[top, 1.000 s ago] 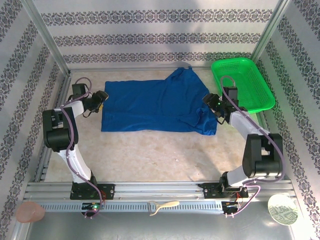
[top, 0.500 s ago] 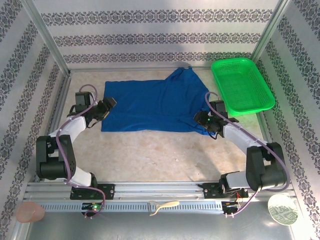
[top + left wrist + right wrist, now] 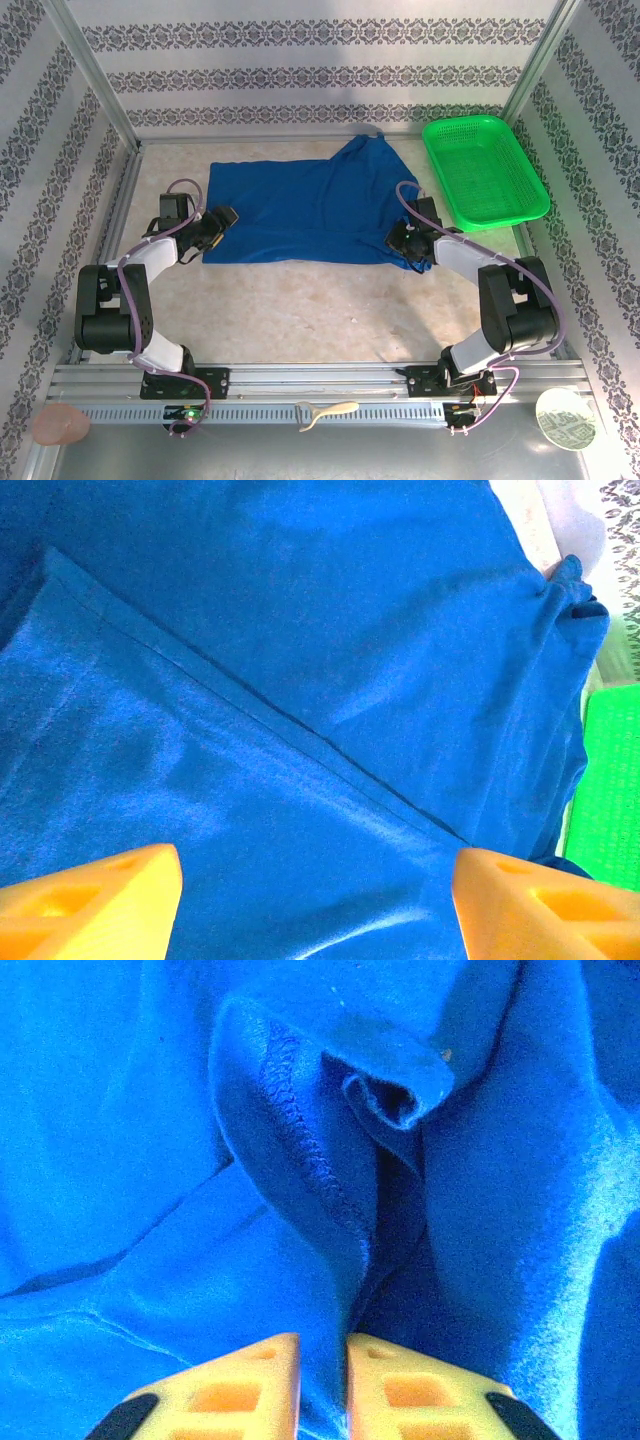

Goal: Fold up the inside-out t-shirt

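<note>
The inside-out t-shirt [image 3: 310,208] is royal blue and lies spread out across the back middle of the table. My left gripper [image 3: 222,222] hovers at its left edge. In the left wrist view that gripper [image 3: 315,905] is open, its orange fingers [image 3: 90,900] wide apart over smooth cloth [image 3: 300,680] with a seam running across it. My right gripper [image 3: 400,240] is at the shirt's near right corner. In the right wrist view it [image 3: 323,1385] is closing on a bunched fold of blue cloth [image 3: 330,1160] that lies between the two pads.
A green mesh basket [image 3: 485,170] stands at the back right, close to the shirt's right side, and its edge [image 3: 610,780] appears in the left wrist view. Patterned walls enclose the table. Bare tabletop [image 3: 320,310] lies between the shirt and the arm bases.
My right gripper moved left and down from beside the basket onto the shirt's near right corner and is closing on it. My left gripper slid toward the shirt's near left edge, still open.
</note>
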Robot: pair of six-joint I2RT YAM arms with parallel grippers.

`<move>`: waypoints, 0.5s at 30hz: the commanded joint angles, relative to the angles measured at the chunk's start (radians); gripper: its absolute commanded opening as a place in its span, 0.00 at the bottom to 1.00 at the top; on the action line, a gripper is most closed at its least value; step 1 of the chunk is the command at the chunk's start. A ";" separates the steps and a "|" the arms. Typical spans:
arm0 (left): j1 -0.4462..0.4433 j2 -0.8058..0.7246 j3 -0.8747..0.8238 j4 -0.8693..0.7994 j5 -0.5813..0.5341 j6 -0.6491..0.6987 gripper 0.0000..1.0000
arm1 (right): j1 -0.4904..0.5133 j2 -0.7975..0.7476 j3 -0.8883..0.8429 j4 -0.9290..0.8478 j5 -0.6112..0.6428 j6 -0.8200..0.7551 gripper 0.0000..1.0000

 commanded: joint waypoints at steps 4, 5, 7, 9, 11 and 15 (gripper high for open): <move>-0.011 -0.003 -0.018 0.061 0.005 -0.020 0.72 | 0.017 -0.012 0.051 0.004 0.005 -0.007 0.00; -0.010 -0.002 -0.018 0.062 0.006 -0.019 0.72 | 0.018 -0.012 0.067 0.002 0.000 -0.008 0.00; -0.011 0.000 -0.015 0.062 0.009 -0.019 0.72 | 0.016 -0.002 0.103 -0.005 -0.007 -0.003 0.00; -0.011 0.001 -0.012 0.061 0.013 -0.018 0.72 | 0.016 0.017 0.145 -0.004 -0.010 0.000 0.00; -0.011 0.001 -0.007 0.054 0.015 -0.016 0.72 | 0.015 0.059 0.216 -0.007 -0.023 0.006 0.00; -0.010 0.008 0.003 0.048 0.026 -0.014 0.72 | 0.012 0.186 0.373 0.013 -0.043 0.027 0.00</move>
